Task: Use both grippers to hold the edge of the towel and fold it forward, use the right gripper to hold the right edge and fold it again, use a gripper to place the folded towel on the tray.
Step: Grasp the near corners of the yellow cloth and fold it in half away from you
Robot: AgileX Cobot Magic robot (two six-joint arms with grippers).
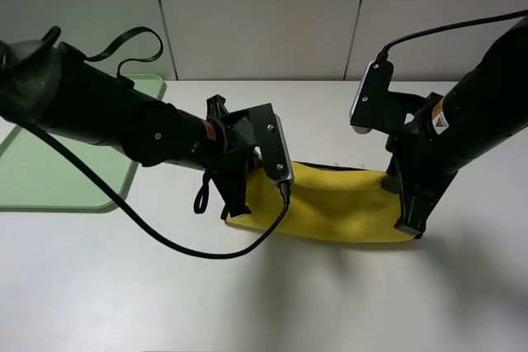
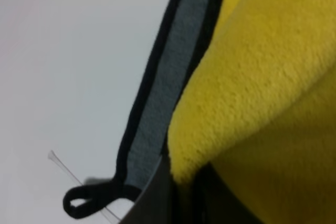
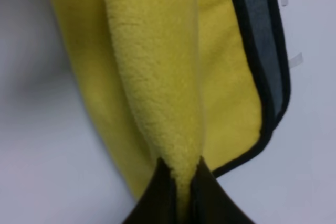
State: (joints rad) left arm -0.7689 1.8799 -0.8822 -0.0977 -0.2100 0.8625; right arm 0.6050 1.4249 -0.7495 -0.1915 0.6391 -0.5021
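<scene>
The yellow towel lies folded over on the white table between my two arms. My left gripper is shut on the towel's left end; the left wrist view shows yellow pile pinched between the dark fingers, with the grey reverse, the black edge and the corner loop beside it. My right gripper is shut on the towel's right end; the right wrist view shows a ridge of yellow cloth running into the closed fingers. The pale green tray sits at the far left, partly behind my left arm.
A black cable loops from my left arm over the table in front of the towel. A grey panelled wall stands behind the table. White table surface lies in front of the towel.
</scene>
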